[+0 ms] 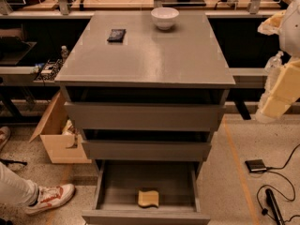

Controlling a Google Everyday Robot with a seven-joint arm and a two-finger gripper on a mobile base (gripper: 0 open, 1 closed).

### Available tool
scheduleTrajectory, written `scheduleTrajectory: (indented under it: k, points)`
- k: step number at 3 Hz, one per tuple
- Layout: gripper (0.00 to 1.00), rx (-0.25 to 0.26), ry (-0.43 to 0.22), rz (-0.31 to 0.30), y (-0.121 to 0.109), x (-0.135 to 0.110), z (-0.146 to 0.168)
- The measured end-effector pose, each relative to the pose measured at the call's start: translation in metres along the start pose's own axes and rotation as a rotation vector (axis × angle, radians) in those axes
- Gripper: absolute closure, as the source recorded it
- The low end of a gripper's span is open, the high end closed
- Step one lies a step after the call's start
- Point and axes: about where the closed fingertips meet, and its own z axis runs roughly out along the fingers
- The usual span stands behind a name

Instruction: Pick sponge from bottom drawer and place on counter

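1. Sponge lies flat in the bottom drawer, close to the front wall. It is far below the gripper and off to its left.
2. The gripper hangs in the air to the right of the cabinet, up near the top. It is not holding the sponge. It is spread wide open (part of it is cut off at the edge).
3. The bottom drawer is pulled out, so the sponge is easy to see. I think the picking up has not started yet.
4. The counter is to the left of the gripper, some way below it. A white bowl and a small black packet sit at its far end, well apart from the gripper.
5. The gripper has a long way to go down. It could bump the two upper drawers, which sit right above the sponge.
6. The sponge is thin and soft. The gripper could hit the drawer's front wall, or push the sponge away and miss it.
7. If the pinch is too loose, the sponge could fall on the way up.
8. If the gripper reaches too far across the counter, it could knock the bowl.
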Motion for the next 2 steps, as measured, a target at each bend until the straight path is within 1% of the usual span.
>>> scheduleTrajectory:
  k: [1,2]
  points:
    - [0.00,0.000,0.000,0.000,0.000,0.000,0.000]
    - [0.00,-0.032,0.013,0.039,0.004,0.013,0.020]
